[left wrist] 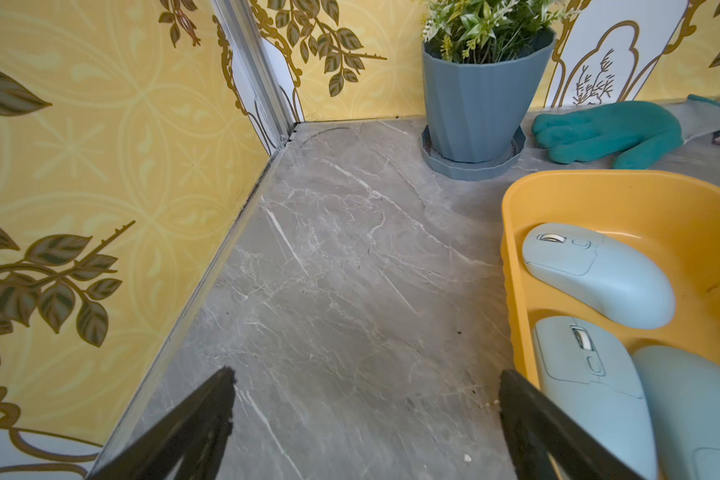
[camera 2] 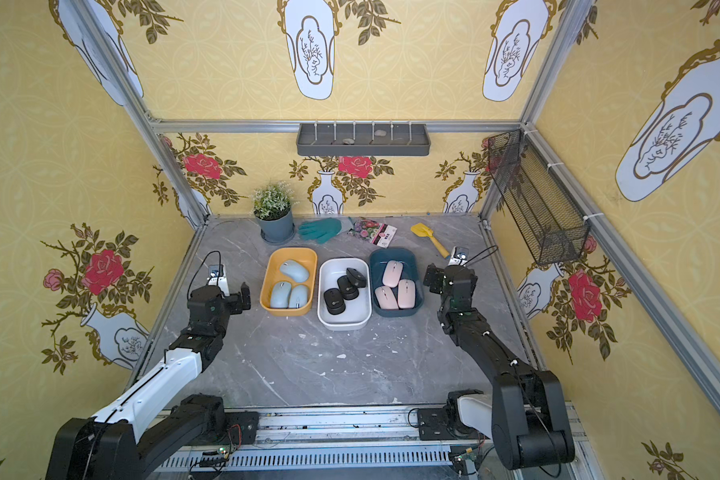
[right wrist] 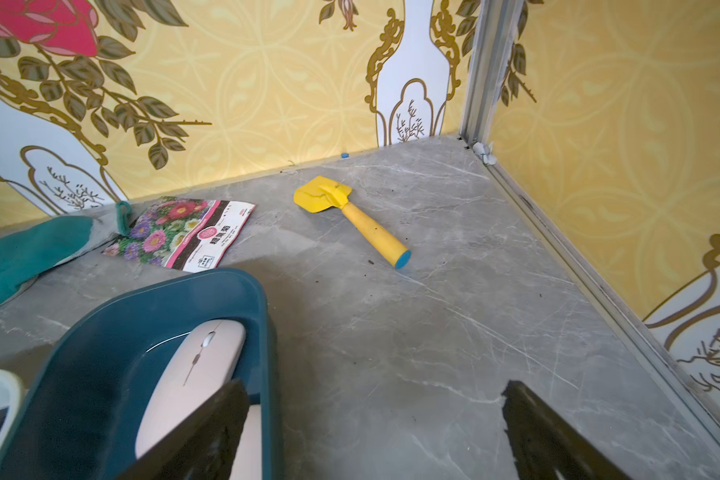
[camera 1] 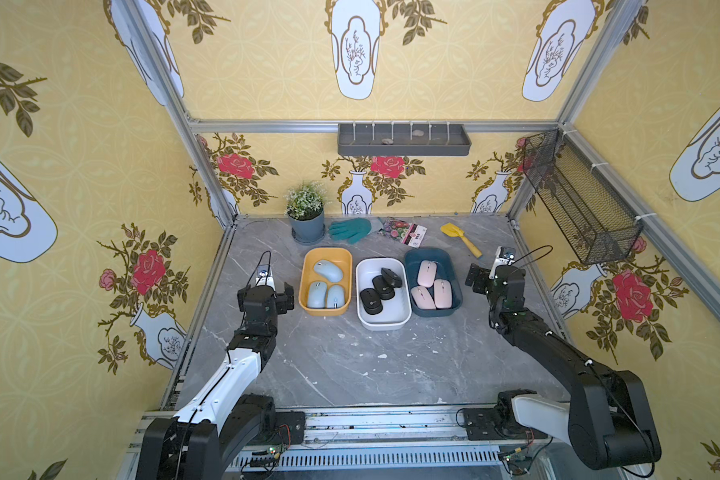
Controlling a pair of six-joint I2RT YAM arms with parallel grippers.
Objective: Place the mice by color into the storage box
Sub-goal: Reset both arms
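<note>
- In both top views, three blue mice (camera 1: 328, 270) lie in the yellow bin (camera 1: 303, 286), three black mice (camera 1: 383, 286) in the white bin (camera 1: 395, 308), and three pink mice (camera 1: 427, 273) in the dark blue bin (camera 1: 447, 266).
- The left gripper (camera 1: 287, 296) hangs beside the yellow bin, the right gripper (camera 1: 474, 279) beside the dark blue one.
- Left wrist view: fingers (left wrist: 208, 415) spread wide over the grey table (left wrist: 350, 270).
- Right wrist view: fingers (right wrist: 549, 436) spread wide too.
</note>
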